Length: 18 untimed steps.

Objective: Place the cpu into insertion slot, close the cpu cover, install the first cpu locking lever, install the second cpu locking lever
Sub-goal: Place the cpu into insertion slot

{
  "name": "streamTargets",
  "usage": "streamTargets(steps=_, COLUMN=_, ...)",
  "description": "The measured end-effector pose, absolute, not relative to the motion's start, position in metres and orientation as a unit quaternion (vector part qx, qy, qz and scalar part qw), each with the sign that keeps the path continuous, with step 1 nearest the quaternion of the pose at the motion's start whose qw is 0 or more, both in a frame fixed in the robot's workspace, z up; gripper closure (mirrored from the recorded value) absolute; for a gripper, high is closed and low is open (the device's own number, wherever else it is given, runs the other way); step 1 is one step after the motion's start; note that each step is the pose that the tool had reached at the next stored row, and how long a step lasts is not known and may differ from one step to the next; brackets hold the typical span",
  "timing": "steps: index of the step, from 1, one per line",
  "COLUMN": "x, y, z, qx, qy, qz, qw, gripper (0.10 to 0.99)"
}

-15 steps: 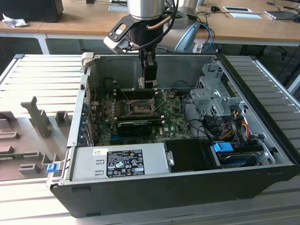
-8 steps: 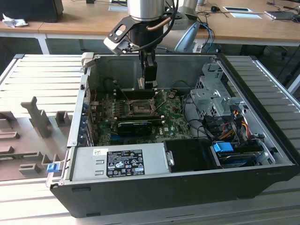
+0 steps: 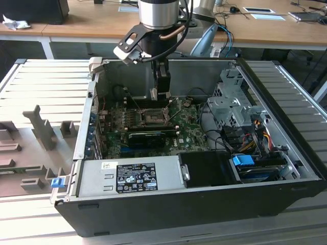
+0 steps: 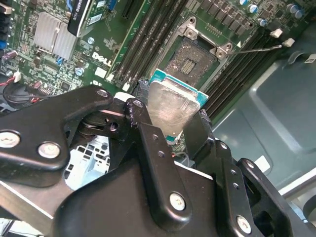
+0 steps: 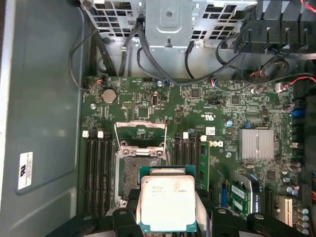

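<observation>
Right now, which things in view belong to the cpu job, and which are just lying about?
Job: gripper, shut on the cpu; open cpu cover; empty socket.
Lying about: heatsink; coin cell battery; power supply; drive cage.

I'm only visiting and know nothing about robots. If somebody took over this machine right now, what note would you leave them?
Gripper: shut on the cpu, gripping it by two opposite edges, metal top facing away from the board.
Where things are: the cpu hangs over the motherboard, close to the bare socket but not in it. The cpu cover is flipped open. A thin locking lever stands unlatched.
Done: the cpu is in the grip, inside the case.
Left: seating the cpu, closing the cover, latching both levers.
</observation>
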State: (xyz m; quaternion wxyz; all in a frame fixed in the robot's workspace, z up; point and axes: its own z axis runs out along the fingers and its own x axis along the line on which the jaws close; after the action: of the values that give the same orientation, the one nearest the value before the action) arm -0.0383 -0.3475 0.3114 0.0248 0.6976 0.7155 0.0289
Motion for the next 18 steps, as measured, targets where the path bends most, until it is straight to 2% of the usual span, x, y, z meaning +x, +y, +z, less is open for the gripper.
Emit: streamTargets(steps=18, x=-0.038, y=-0.347, z=0.291, qx=0.698, qy=0.715, qz=0.028, qw=0.024, gripper=0.557)
